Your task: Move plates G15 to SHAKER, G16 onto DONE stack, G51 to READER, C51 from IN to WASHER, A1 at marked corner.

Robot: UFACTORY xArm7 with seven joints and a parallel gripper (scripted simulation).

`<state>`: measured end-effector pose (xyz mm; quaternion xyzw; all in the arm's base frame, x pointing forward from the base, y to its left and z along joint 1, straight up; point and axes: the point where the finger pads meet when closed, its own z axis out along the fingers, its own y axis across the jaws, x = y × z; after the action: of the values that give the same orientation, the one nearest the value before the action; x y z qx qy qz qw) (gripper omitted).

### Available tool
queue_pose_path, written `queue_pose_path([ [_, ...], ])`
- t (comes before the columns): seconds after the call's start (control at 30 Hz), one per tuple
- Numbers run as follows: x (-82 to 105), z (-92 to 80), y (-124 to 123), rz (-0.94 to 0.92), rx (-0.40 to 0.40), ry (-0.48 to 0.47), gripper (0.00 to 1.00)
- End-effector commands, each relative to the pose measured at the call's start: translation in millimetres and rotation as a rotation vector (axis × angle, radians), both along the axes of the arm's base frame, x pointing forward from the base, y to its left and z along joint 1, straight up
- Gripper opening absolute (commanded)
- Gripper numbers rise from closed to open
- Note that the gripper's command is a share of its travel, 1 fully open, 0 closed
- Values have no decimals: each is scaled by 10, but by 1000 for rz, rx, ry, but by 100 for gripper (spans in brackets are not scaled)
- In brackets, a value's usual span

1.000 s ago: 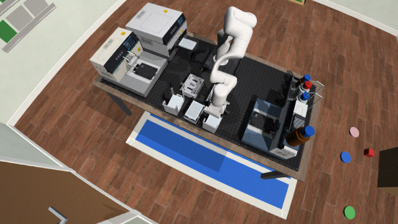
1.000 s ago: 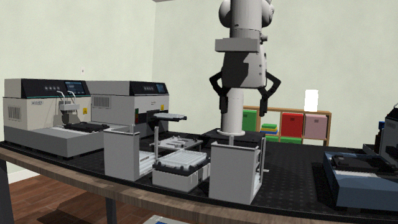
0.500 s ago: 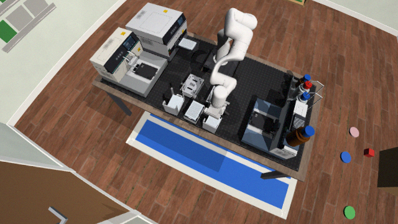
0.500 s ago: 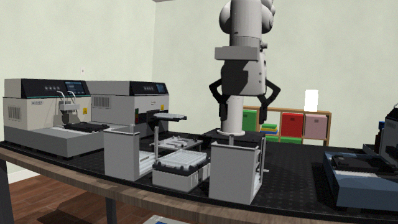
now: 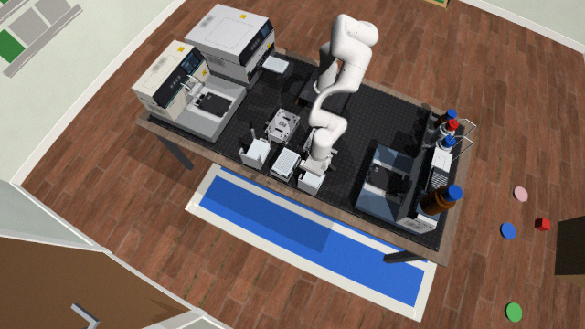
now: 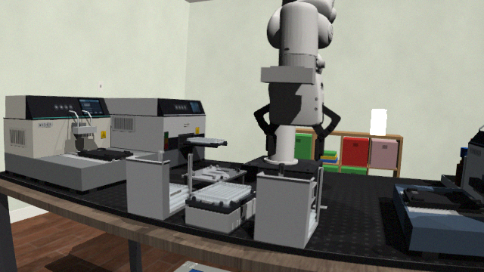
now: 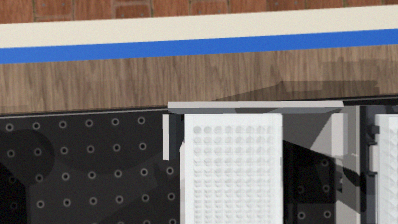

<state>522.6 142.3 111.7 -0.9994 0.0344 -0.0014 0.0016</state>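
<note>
Matt black perforated deck (image 7: 90,165), wood-grain table edge (image 7: 100,85), white plastic plate (image 7: 232,170).

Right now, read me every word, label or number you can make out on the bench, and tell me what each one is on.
"WASHER": small label on the front of the left instrument, only just legible.
Barcodes on that instrument and on the second instrument: no readable digits.
Yellow warning stickers: too small to read.
Both display screens: blurred.
White wellplate under the hand: no label visible.

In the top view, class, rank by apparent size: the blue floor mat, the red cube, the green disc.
1. Blue floor mat, by far the largest.
2. Green disc.
3. Red cube, slightly smaller than the disc.
</note>
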Motion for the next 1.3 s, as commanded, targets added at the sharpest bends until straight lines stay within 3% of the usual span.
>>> queue_pose_path([
  [0.0, 17, -47, 2, 0, 2, -5, 100],
  [1.27, 20, -487, 4, 0, 2, -5, 100],
])
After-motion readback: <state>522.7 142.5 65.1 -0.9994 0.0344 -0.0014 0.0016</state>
